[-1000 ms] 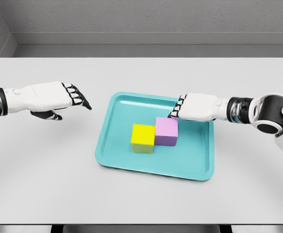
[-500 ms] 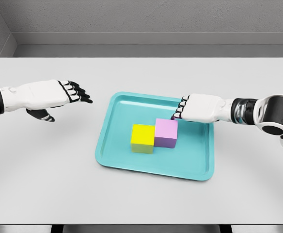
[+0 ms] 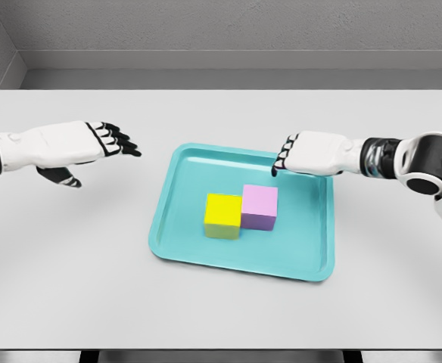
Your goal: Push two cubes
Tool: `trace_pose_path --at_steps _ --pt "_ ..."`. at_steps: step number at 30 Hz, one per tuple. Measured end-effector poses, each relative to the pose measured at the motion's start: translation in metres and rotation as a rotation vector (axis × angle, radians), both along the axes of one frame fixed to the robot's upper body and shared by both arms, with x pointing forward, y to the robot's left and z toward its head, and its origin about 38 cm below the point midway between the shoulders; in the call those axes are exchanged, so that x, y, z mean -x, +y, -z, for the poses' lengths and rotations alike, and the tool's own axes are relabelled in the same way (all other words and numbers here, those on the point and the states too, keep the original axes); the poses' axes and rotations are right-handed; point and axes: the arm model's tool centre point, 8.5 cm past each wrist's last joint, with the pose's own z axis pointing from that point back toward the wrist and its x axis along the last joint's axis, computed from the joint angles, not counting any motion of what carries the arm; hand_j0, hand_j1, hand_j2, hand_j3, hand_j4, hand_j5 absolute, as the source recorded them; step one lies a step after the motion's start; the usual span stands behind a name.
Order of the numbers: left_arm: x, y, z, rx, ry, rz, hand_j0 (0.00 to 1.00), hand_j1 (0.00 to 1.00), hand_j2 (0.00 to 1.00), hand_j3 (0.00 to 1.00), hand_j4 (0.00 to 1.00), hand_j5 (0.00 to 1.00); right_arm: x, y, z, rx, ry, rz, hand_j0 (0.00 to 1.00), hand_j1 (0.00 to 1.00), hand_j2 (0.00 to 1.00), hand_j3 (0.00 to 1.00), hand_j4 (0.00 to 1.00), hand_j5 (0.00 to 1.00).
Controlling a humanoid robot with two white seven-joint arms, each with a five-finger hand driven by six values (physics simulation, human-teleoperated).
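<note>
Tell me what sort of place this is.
Likely a simulated tabletop test bench, not a real room: a plain white table against bare grey walls, holding only a teal tray with a yellow cube and a pink cube.

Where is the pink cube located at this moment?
In the head view, the pink cube sits on the teal tray, right of centre, touching the yellow cube on its left, with the right hand above it.

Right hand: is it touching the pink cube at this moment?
No. The right hand hangs over the tray's far rim, with a clear gap between it and the pink cube.
</note>
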Motion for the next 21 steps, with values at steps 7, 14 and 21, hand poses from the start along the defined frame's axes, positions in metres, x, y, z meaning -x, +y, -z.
trace_pose_path --at_steps 7,14,21 --pt "-0.001 0.003 0.0 -0.003 0.002 -0.007 1.0 1.0 1.0 1.0 1.0 1.0 0.0 0.013 0.012 -0.004 0.022 -0.012 0.69 0.69 0.69 0.69 0.69 0.69" --pt "-0.002 0.009 -0.001 -0.003 0.003 -0.024 1.0 1.0 1.0 1.0 1.0 1.0 0.006 0.02 0.017 0.004 0.027 -0.038 0.69 0.69 0.69 0.69 0.69 0.69" --pt "-0.004 0.013 -0.002 0.006 0.008 -0.036 1.0 1.0 1.0 1.0 1.0 1.0 0.013 0.027 0.017 0.006 0.021 -0.065 0.69 0.69 0.69 0.69 0.69 0.69"
